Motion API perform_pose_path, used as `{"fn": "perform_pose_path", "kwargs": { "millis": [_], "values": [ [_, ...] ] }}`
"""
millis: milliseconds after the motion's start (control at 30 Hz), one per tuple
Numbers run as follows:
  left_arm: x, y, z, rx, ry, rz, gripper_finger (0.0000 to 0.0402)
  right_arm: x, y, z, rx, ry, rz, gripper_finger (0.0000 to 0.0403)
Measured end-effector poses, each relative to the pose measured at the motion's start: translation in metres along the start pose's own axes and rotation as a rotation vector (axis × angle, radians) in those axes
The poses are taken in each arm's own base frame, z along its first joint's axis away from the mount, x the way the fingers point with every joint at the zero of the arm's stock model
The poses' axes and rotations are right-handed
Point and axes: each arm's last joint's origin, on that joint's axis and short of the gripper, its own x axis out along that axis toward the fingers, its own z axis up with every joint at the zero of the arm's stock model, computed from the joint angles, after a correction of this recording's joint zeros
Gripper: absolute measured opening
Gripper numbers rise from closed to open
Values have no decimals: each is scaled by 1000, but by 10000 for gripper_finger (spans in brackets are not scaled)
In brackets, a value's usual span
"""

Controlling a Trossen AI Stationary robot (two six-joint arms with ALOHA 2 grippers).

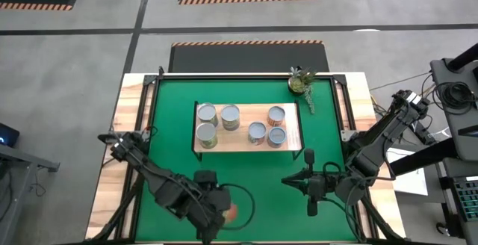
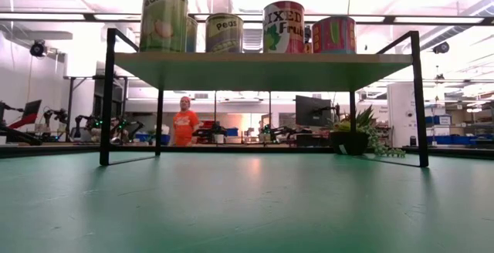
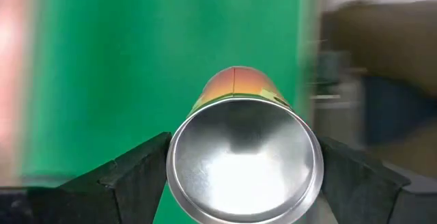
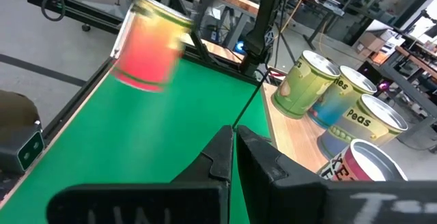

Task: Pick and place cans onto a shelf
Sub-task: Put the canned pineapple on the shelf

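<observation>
Shiny and close, an orange can (image 3: pixel 242 149) sits pinched between the left gripper (image 1: pixel 220 219) fingers (image 3: pixel 133 176), near the mat's front edge. Six cans already stand on the shelf (image 1: pixel 295 137). Next, lift it over there. Right gripper (image 1: pixel 311 202) waits, fingers pressed together.

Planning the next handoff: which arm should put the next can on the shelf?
Left. The left gripper already holds a can between its fingers, near the mat's front edge. The right gripper is shut and empty. The shelf has free space.
</observation>
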Motion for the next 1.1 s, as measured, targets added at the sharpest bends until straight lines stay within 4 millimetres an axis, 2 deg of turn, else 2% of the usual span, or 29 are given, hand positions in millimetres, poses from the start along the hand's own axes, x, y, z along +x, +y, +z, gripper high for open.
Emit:
{"fn": "perform_pose_path", "kwargs": {
  "millis": [133,267,533,867,1100],
  "values": [
    [2,19,4,4,-20,174,313,0,0,0,1,1,0,9],
    [0,29,14,28,-50,175,313,0,0,0,1,1,-1,9],
    [-7,62,36,-52,-155,321,313,0,0,0,-2,2,-1,9],
    [1,97,53,-117,-115,343,313,0,0,-1,-2,2,-1,9],
    [7,107,57,-124,-35,255,313,0,0,-1,3,7,0,9]
  ]
}}
